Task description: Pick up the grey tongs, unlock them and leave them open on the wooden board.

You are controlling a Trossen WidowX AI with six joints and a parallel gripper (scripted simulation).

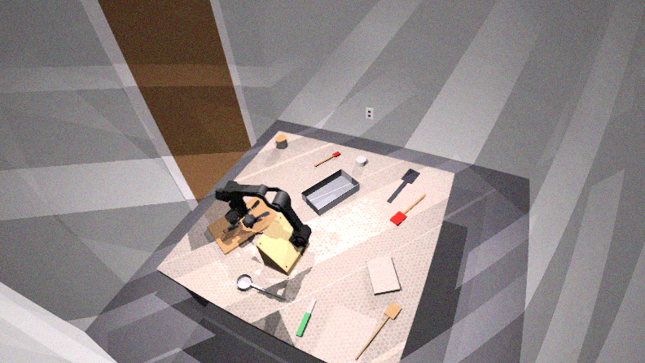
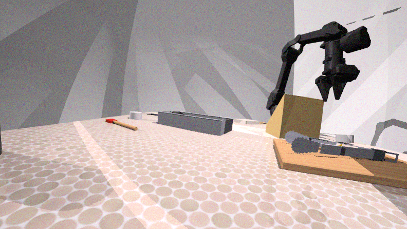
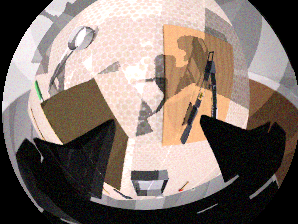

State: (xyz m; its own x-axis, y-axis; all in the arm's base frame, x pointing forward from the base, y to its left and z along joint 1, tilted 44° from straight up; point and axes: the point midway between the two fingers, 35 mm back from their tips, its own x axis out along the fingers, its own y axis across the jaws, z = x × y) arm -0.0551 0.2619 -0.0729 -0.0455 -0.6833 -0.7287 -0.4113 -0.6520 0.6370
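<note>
The grey tongs (image 1: 261, 215) (image 2: 350, 151) (image 3: 189, 121) lie flat on the wooden board (image 1: 230, 243) (image 2: 313, 166) (image 3: 176, 50), their two toothed tips spread apart. My gripper (image 1: 234, 218) (image 2: 331, 89) (image 3: 160, 121) is open and empty. It hangs well above the board and the tongs, clear of both. The grey roasting tin (image 1: 315, 203) (image 2: 193, 123) stands empty toward the middle of the table, away from the arm.
A tan wedge block (image 1: 277, 245) (image 2: 298, 115) stands beside the board, at the arm's base. A ladle (image 1: 244, 282) (image 3: 80, 36), red spatula (image 1: 398, 218) (image 2: 112, 120), black spatula (image 1: 404, 182), white cup (image 1: 361, 160) (image 2: 135, 115), green tool (image 1: 304, 322) and white card (image 1: 382, 274) lie around.
</note>
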